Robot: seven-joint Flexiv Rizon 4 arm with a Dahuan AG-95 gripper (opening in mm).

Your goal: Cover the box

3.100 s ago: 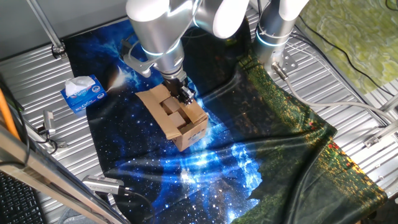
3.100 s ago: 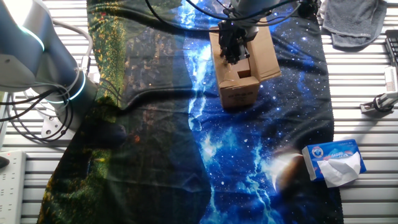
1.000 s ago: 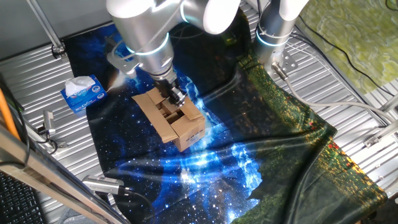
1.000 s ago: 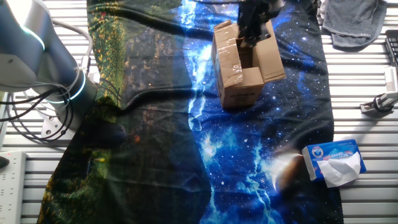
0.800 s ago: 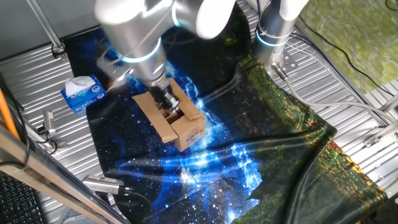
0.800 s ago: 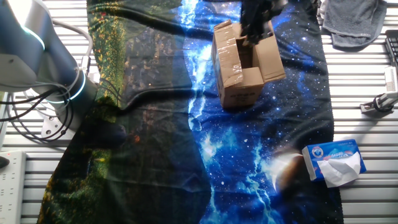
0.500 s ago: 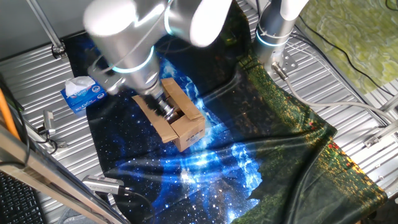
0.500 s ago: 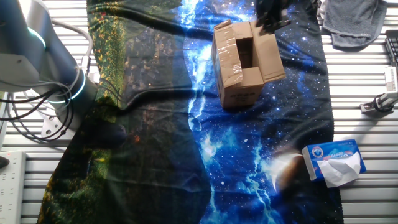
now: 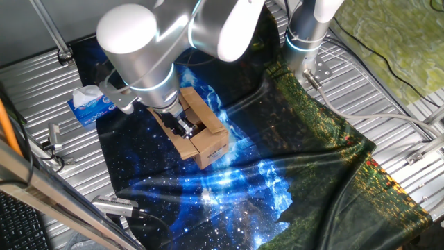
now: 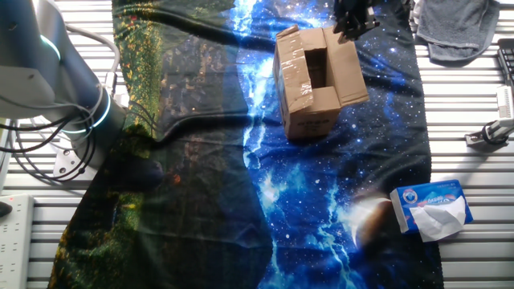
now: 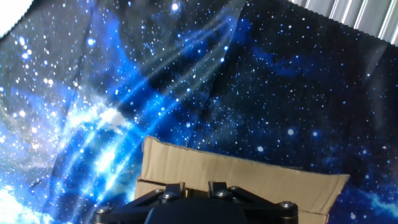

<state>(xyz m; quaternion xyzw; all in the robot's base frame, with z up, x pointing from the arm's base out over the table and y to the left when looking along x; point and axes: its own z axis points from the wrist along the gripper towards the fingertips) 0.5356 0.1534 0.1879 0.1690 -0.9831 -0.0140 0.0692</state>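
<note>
Silver-grey rounded arm (image 9: 149, 48) with glowing cyan joint rings, ending in a seemingly black hand (image 9: 182, 126).

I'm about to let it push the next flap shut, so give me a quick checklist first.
1. Box upright on the cloth: ok.
2. Top fully covered: not ok, an opening shows between the flaps.
3. Tool above the box's outer flap: ok.
4. Tool empty: ok.
5. Tissue box apart from the box: ok.
</note>
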